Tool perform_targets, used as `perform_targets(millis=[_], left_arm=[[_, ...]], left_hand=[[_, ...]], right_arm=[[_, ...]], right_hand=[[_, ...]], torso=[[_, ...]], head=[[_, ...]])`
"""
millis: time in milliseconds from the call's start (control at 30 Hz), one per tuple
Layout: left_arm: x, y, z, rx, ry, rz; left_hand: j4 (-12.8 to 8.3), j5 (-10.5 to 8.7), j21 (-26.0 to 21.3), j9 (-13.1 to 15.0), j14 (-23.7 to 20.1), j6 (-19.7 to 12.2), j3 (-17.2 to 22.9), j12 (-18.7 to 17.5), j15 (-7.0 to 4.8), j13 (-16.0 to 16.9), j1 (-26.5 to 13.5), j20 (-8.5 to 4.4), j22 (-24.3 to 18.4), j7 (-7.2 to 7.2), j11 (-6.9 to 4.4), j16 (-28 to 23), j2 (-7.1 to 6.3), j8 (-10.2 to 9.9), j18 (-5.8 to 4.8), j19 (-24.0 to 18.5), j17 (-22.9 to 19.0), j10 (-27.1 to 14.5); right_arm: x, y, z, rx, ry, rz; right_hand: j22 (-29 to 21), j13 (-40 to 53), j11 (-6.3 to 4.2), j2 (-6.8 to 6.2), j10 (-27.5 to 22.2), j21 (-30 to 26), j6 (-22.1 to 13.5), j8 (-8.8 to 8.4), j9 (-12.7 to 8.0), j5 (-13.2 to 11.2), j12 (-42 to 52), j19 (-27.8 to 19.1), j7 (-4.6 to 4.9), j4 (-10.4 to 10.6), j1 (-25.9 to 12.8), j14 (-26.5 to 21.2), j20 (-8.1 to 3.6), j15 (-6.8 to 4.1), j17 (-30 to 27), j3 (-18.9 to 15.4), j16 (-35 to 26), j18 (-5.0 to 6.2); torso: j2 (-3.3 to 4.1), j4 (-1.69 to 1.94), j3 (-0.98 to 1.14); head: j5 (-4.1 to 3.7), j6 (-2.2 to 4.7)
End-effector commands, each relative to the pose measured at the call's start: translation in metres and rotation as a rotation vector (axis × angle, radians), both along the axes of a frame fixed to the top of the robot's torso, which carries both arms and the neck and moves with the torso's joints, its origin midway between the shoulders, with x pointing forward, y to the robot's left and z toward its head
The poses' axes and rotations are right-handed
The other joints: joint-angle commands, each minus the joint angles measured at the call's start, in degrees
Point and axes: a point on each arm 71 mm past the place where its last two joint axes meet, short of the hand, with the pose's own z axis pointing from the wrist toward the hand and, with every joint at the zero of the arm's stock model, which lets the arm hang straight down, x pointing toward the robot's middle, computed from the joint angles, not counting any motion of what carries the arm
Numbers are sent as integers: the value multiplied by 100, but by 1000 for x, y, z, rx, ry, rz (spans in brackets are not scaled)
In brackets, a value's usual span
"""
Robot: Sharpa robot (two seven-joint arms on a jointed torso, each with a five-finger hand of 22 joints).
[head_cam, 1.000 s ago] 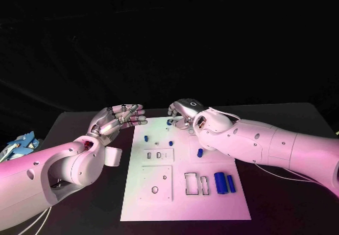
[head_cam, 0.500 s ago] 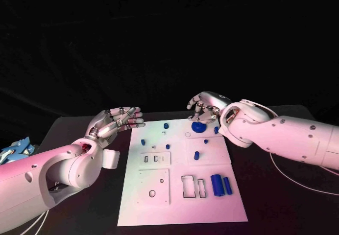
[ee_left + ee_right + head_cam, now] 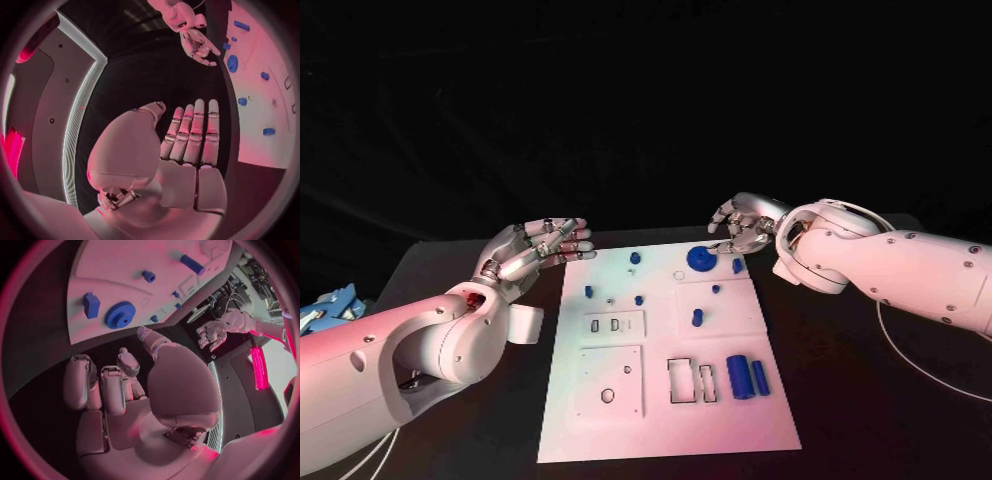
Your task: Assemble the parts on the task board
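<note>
Black cloth backs the table (image 3: pixel 473 250), and the board (image 3: pixel 668 400) lies mid-table with the gear (image 3: pixel 702 260) lying near its far edge. Next we should pick a loose part, perhaps the gear, squarely from above. Our right hand (image 3: pixel 744 225) hovers just past the gear, fingers curled, seemingly empty. Our left hand (image 3: pixel 538 245) hangs beside the board, fingers straight, holding nothing

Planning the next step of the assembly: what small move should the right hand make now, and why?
Probably reach back down to the board for the blue gear. The right hand hovers empty beside the blue gear, on the board.
</note>
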Motion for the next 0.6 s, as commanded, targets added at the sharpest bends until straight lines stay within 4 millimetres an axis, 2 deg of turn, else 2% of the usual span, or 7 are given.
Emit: perform_targets(millis=[33,300,600], left_arm=[[-1,-3,2,-16,-11,-26],[-1,-3,2,-17,-11,-27],[-1,-2,2,-17,-11,-26]], left_hand=[[1,-32,-29,-5,34,-4,42,-31,20,1,13,-7,-7,191,22,-23,-43,-30,79,29,8,12],[1,-32,-29,-5,34,-4,42,-31,20,1,13,-7,-7,191,22,-23,-43,-30,79,29,8,12],[1,-32,-29,-5,34,-4,42,-31,20,1,13,-7,-7,191,22,-23,-43,-30,79,29,8,12]], right_arm=[[0,6,-7,-22,31,13],[3,16,-14,-46,-8,8],[3,20,-24,-87,-19,9]], right_hand=[[38,65,10,5,41,52,-55,27,12,25,73,54,-5,16,61,399,4,54,438,-37,56,-49],[120,232,27,6,100,104,-103,32,22,27,251,100,10,37,72,432,18,70,606,-60,133,-66],[172,318,38,13,130,139,-134,34,27,37,347,130,21,39,97,453,28,82,723,-65,183,-76]], torso=[[10,22,-1],[15,24,-5],[7,3,1]], head=[[11,-32],[17,-60],[27,-105]])
